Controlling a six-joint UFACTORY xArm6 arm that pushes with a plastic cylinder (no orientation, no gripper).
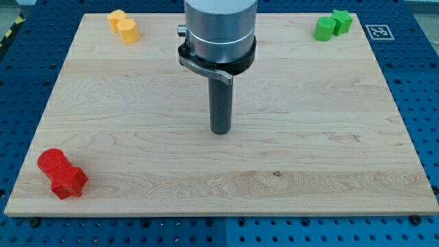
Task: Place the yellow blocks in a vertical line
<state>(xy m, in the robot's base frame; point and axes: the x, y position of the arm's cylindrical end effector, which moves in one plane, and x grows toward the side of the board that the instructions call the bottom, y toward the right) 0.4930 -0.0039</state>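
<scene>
1. The wooden board (288,165) fills most of the view, and its middle holds no blocks.
2. My arm comes down from the view's top centre. It ends in a plain rod with no jaws to open or close, so it carries nothing.
3. My tip (220,132) rests near the board's centre, well apart from every block.
4. Two red blocks (62,174) touch at the view's bottom left, and two green blocks (333,25) touch at the top right.
5. The two yellow blocks (123,26) touch at the view's top left, one slightly up and left of the other.
6. I judge they need only a small nudge: approach from the side and push slowly, so neither block spins off line.
</scene>
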